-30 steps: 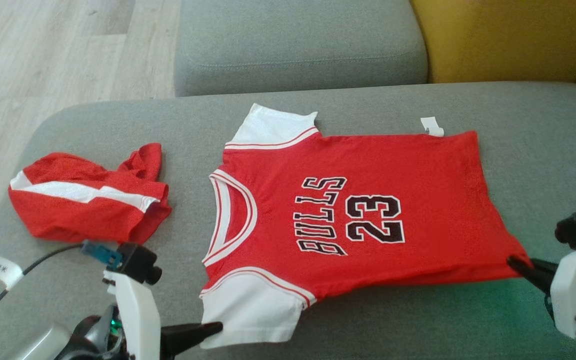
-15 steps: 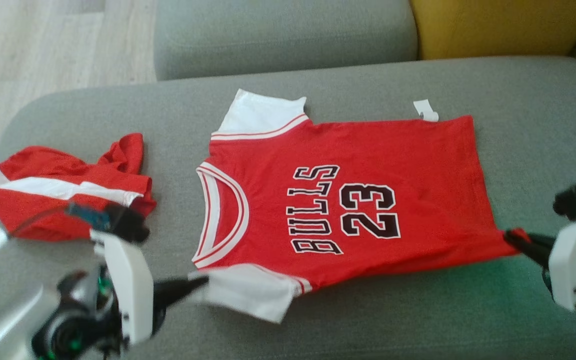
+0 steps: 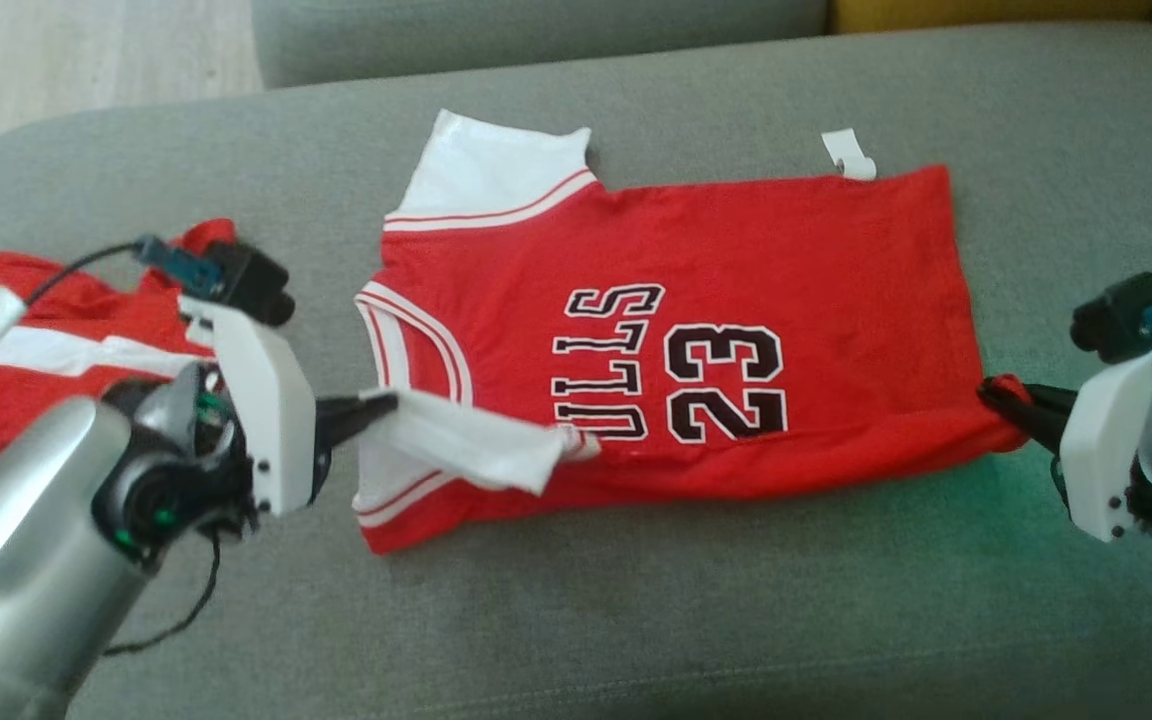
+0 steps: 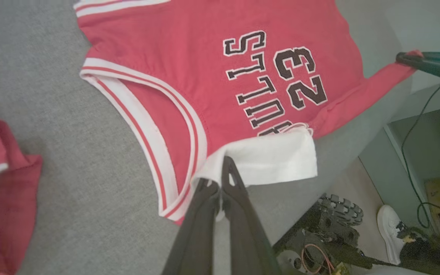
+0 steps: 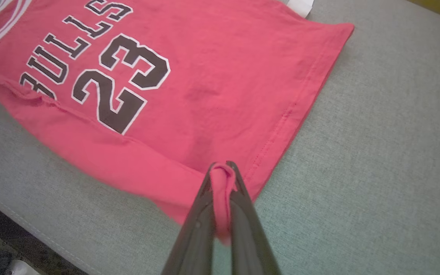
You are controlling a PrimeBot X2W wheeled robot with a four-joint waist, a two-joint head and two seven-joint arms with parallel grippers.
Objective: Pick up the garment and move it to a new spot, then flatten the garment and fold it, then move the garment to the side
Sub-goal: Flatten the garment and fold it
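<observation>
**Left tool (image 3: 376, 408) and right tool (image 3: 1001, 400) starting the fold**

Head view: the left tool, clamped on the white sleeve (image 3: 476, 450), is carrying it, flat a second ago, over the lettering (image 3: 676, 380). The right tool is pinching the hem corner (image 3: 986, 440). Left wrist view: the red jersey (image 4: 204, 57) is lying face-up on the cushion (image 4: 52, 114). Right wrist view: its near edge is rolling over; the fold is evidently beginning.

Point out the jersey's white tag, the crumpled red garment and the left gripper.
white tag (image 3: 848, 155), head view, its middle.
crumpled red garment (image 3: 96, 302), head view, red cloth above its stripe.
left gripper (image 3: 386, 405), head view, its shut fingertips.
</observation>
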